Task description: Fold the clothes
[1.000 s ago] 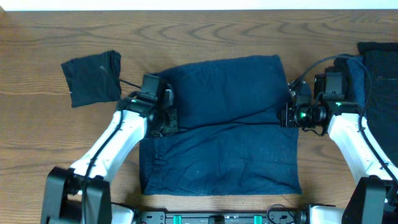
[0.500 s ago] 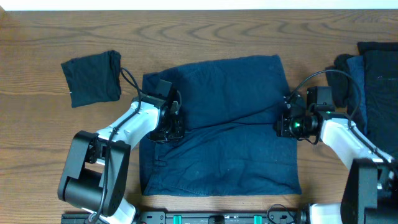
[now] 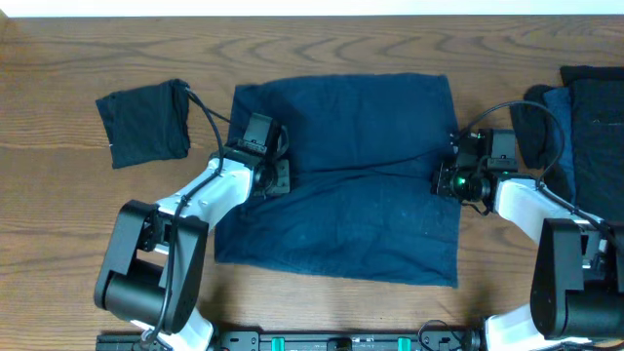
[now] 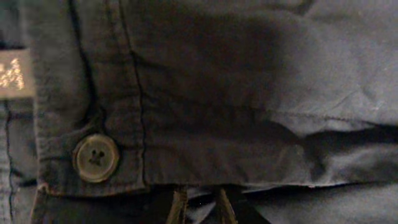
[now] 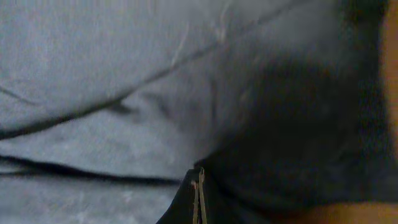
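We're mid-fold on the navy blue buttoned cloth garment. It lies flat in the middle of the brown wooden table, with a crease running across it between the two grippers.

The left gripper sits on the garment's left edge. The left wrist view is filled with waistband and a round dark button, so we read it as pinched on that band (its fingertips are mostly buried in cloth, so this is a judgement).

The right gripper sits on the right edge, fingers pressed together with fabric bunched around them, so we take it as gripping the same garment.

Both forearms lie low over the table. They angle inward from the near corners with wrists level, roughly mirroring each other.

For the next move, we'd open the right gripper briefly and close it again, leaving the garment flat on the table.

The small black folded square of cloth is at far left, well apart from the garment. The dark stack of clothes is at far right, beside the right arm.
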